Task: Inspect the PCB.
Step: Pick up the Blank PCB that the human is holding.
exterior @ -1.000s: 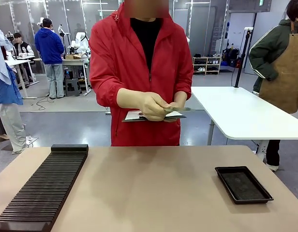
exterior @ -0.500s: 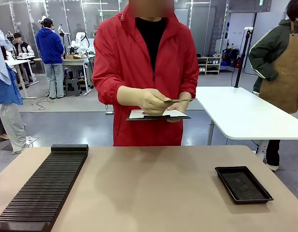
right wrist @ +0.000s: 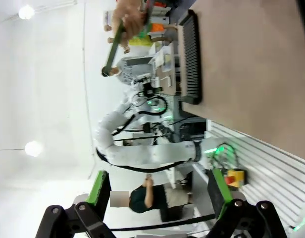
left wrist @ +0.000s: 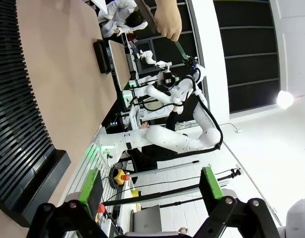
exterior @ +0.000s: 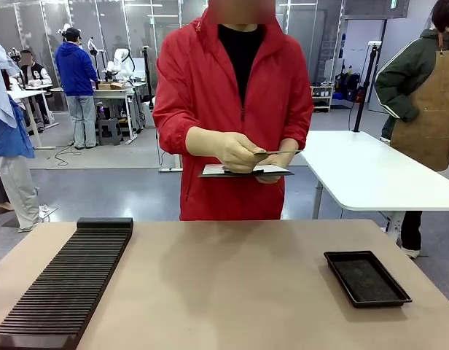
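Across the table stands a person in a red jacket, whose hands hold the PCB [exterior: 280, 152] at chest height. It is a thin green board seen edge-on, just above a dark clipboard [exterior: 246, 172] with white paper. In the left wrist view the PCB [left wrist: 181, 49] is a green strip below the person's hand [left wrist: 167, 21]. The right wrist view also catches the PCB [right wrist: 113, 48], far off. My left gripper [left wrist: 150, 191] and my right gripper [right wrist: 157, 194] both stand open with nothing between their green pads, far from the board.
A long black slotted rack [exterior: 64, 284] lies on the table's left side. A shallow black tray [exterior: 366, 278] sits at the right. The tan tabletop [exterior: 224, 292] between them is bare. A white table [exterior: 370, 171] and other people stand behind.
The person has shifted to the right, carrying the PCB and clipboard along. The PCB now lies level and edge-on. The grippers have stayed open.
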`<action>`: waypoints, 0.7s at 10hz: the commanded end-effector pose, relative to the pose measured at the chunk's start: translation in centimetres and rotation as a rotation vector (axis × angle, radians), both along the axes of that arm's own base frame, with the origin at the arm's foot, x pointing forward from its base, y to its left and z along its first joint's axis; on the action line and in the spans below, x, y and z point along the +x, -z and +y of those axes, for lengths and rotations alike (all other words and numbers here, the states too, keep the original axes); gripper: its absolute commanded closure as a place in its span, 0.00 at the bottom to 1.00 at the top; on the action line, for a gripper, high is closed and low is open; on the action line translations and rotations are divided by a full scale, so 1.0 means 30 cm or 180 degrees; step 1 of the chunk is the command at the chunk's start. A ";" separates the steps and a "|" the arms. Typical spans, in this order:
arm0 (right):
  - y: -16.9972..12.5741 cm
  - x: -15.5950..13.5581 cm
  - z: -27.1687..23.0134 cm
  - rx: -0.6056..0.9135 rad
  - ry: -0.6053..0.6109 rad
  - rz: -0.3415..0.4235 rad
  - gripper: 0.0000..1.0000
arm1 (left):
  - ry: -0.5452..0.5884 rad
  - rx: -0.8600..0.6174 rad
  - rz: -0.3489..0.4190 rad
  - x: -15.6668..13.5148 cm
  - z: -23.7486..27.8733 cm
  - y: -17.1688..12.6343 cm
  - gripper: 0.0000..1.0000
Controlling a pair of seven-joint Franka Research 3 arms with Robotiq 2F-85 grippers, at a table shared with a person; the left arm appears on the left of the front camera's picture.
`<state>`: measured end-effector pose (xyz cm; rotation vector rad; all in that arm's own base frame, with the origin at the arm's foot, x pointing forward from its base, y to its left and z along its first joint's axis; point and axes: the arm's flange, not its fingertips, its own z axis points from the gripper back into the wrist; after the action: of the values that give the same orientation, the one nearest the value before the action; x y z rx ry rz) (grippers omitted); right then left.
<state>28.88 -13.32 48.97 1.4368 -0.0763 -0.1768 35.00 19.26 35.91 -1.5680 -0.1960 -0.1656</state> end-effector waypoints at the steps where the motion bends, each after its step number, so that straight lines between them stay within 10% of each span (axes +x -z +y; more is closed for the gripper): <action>1: -0.075 0.119 0.150 0.0091 0.0028 0.0312 0.00 | -0.0009 0.0046 0.0011 -0.004 0.004 0.003 0.00; 7: -0.202 0.362 0.504 0.0212 -0.0187 0.0564 0.00 | -0.0009 0.0046 0.0011 -0.004 0.004 0.003 0.00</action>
<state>38.64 1.40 54.63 1.4789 0.0883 -0.2244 34.99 19.28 35.88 -1.5683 -0.1960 -0.1645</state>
